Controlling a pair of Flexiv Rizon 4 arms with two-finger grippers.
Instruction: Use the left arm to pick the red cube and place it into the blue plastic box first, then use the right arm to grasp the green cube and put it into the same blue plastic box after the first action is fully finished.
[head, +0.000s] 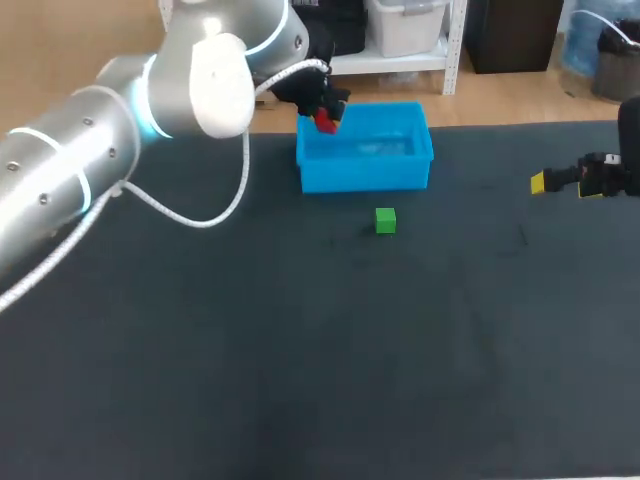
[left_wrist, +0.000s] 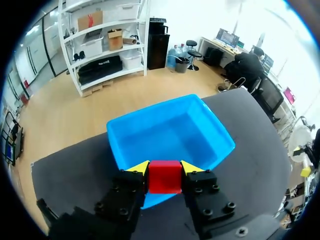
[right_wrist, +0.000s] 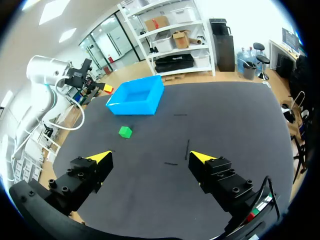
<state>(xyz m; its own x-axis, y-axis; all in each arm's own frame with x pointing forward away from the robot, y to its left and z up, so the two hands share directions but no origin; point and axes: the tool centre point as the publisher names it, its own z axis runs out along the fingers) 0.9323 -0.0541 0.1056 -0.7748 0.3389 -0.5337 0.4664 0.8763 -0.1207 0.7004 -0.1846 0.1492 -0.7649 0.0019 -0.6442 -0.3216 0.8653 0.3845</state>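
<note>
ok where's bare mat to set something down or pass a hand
Free: the whole near half of the mat, from the green cube to the front edge; also the strip between green cube and the right gripper. Crowded: the left end of the blue plastic box, where the left gripper holds the red cube over it, the left arm overhanging the mat's left side.

The red cube (left_wrist: 164, 176) is pinched between the yellow tips of the left gripper (left_wrist: 164, 168), up in the air over one edge of the open blue box (head: 366, 172). The small green cube (head: 385, 220) sits flat on the dark table (head: 300, 350) just in front of the box, not touching it.
</note>
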